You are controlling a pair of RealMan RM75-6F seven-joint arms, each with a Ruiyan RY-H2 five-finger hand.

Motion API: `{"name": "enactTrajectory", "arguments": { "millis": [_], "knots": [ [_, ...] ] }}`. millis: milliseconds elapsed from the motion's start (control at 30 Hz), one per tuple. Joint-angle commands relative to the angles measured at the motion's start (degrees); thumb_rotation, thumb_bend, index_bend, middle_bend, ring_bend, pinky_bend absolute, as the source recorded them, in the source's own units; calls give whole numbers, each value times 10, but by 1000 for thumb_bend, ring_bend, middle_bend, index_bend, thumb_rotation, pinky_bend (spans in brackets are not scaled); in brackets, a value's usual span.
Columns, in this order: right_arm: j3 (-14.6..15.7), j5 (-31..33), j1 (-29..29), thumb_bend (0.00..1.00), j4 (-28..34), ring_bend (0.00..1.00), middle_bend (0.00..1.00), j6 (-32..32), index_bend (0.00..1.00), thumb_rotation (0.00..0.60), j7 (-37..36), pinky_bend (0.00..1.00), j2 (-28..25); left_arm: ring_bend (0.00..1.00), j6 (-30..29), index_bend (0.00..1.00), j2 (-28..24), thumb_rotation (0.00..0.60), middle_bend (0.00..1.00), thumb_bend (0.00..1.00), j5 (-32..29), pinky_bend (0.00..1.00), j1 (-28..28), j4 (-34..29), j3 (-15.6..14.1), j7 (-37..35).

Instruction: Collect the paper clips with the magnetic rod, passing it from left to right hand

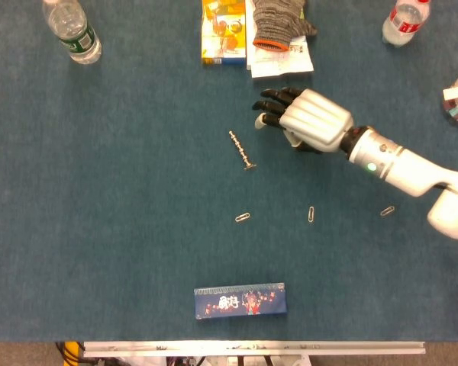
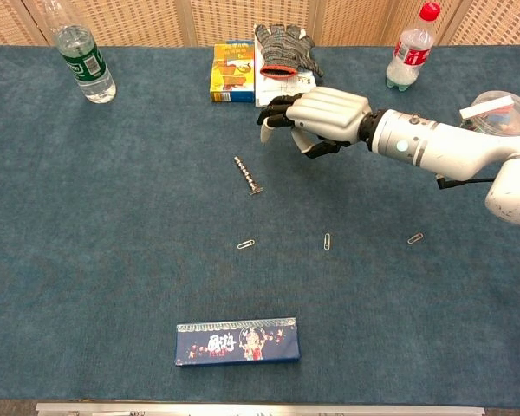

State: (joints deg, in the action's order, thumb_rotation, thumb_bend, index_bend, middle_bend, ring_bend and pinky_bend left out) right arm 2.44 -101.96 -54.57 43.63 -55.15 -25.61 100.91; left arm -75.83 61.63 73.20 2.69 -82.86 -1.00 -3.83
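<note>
The magnetic rod (image 1: 241, 150) (image 2: 247, 177), a thin beaded metal stick, lies on the blue cloth near the middle. Three paper clips lie in a row nearer the front: one on the left (image 1: 243, 217) (image 2: 246, 244), one in the middle (image 1: 311, 214) (image 2: 328, 242), one on the right (image 1: 387, 211) (image 2: 414, 237). My right hand (image 1: 305, 122) (image 2: 316, 114) hovers just right of and behind the rod, its fingers apart, slightly bent and pointing left, holding nothing. My left hand shows in neither view.
A flat blue box (image 1: 240, 300) (image 2: 237, 342) lies near the front edge. At the back stand a green-label bottle (image 1: 72, 30), a yellow carton (image 1: 223, 32), a grey glove (image 1: 282, 21) on papers, and a red-cap bottle (image 1: 404, 21). A clear dish (image 2: 498, 108) sits far right.
</note>
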Motion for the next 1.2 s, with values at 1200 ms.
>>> {"name": "enactTrajectory", "arguments": {
  "millis": [1200],
  "knots": [
    [52, -6, -35, 893, -175, 98, 178, -11, 300, 600, -69, 220, 124, 0, 31, 77, 18, 600, 0, 357, 10, 0, -21, 55, 6, -65]
  ]
}}
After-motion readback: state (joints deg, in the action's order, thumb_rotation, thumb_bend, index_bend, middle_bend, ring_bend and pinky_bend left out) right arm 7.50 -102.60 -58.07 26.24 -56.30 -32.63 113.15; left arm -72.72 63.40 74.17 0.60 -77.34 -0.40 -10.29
